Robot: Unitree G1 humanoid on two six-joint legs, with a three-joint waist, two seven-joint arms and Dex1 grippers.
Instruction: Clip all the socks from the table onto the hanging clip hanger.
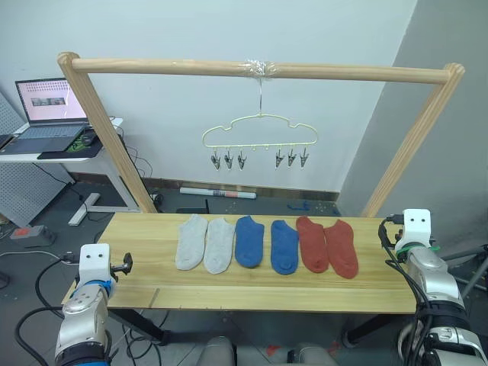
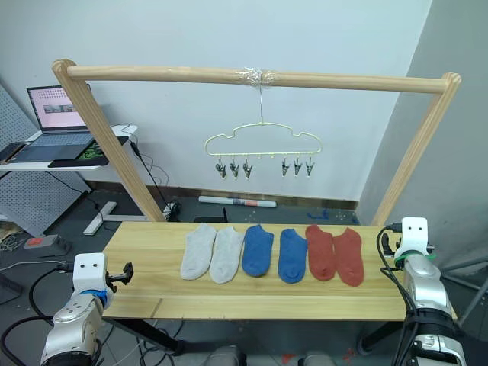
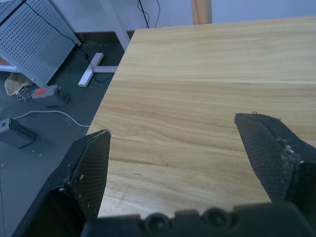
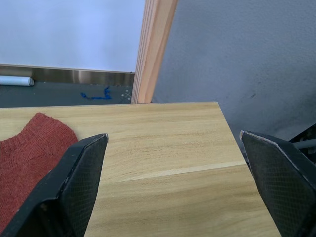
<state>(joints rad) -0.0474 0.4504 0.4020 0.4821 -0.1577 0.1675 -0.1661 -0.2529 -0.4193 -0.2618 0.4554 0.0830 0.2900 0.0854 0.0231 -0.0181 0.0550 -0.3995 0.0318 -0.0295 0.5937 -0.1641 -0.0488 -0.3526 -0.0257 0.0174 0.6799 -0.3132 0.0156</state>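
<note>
Six socks lie side by side across the middle of the light wood table (image 1: pixel 152 252): two grey (image 1: pixel 191 241) (image 1: pixel 219 244), two blue (image 1: pixel 249 240) (image 1: pixel 284 245), two rust red (image 1: pixel 312 242) (image 1: pixel 341 247). Above them the pale-yellow clip hanger (image 1: pixel 260 133) hangs by its hook from the pole, and its dark clips (image 1: pixel 229 159) (image 1: pixel 291 158) hold nothing. At the table's left end my left gripper (image 3: pixel 171 124) is open over bare wood. My right gripper (image 4: pixel 173 134) is open at the right end, with a red sock (image 4: pixel 29 148) just beside it.
A thick wooden pole frame (image 1: pixel 259 70) spans the table, its slanted legs (image 1: pixel 107 137) (image 1: pixel 412 145) at both ends. A white desk with a laptop (image 1: pixel 49 103) stands at the far left. Cables and a power strip (image 3: pixel 47 94) lie on the floor there.
</note>
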